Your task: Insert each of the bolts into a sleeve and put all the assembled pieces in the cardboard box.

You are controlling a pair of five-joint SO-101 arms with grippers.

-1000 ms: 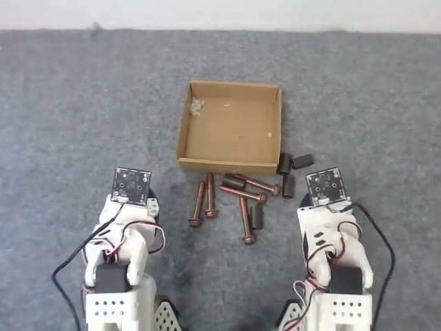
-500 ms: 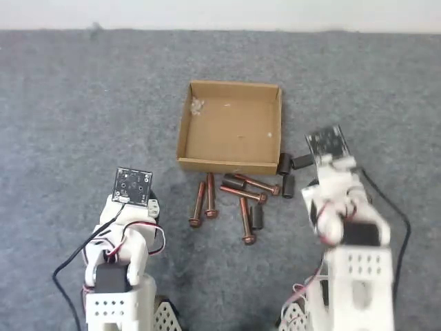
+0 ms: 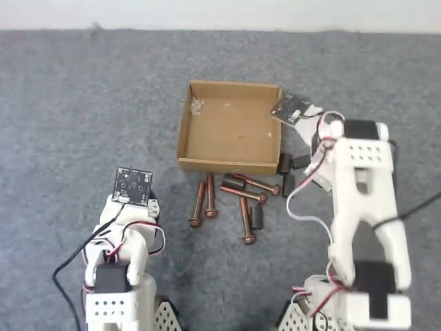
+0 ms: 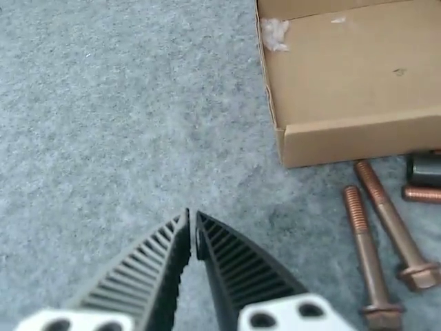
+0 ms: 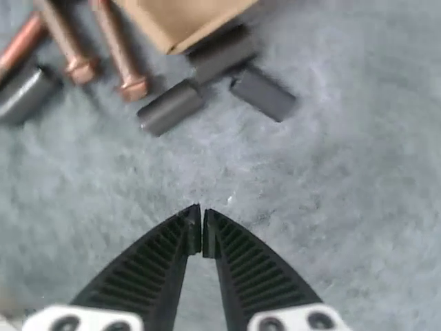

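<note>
The open cardboard box (image 3: pixel 231 127) holds only a bit of white fluff. Several copper bolts (image 3: pixel 242 194) lie on the carpet just in front of it, with black sleeves (image 3: pixel 282 164) among them and by the box's near right corner. My right arm (image 3: pixel 355 162) stands raised beside the box's right side. Its gripper (image 5: pixel 202 215) is shut and empty, hovering over bare carpet a little way from two sleeves (image 5: pixel 170 110) and a third (image 5: pixel 262 94). My left arm (image 3: pixel 127 234) is folded at the near left; its gripper (image 4: pixel 192 227) is shut and empty, short of the box (image 4: pixel 344 76) and two bolts (image 4: pixel 393 224).
Grey carpet (image 3: pixel 83 103) covers the table, with open room to the left and right of the box. A pale wall edge (image 3: pixel 220 14) runs along the far side. A cable (image 3: pixel 303 207) hangs from the right arm.
My right arm has lifted from its folded pose and swung forward to the box's right side. The left arm, bolts and sleeves have not moved.
</note>
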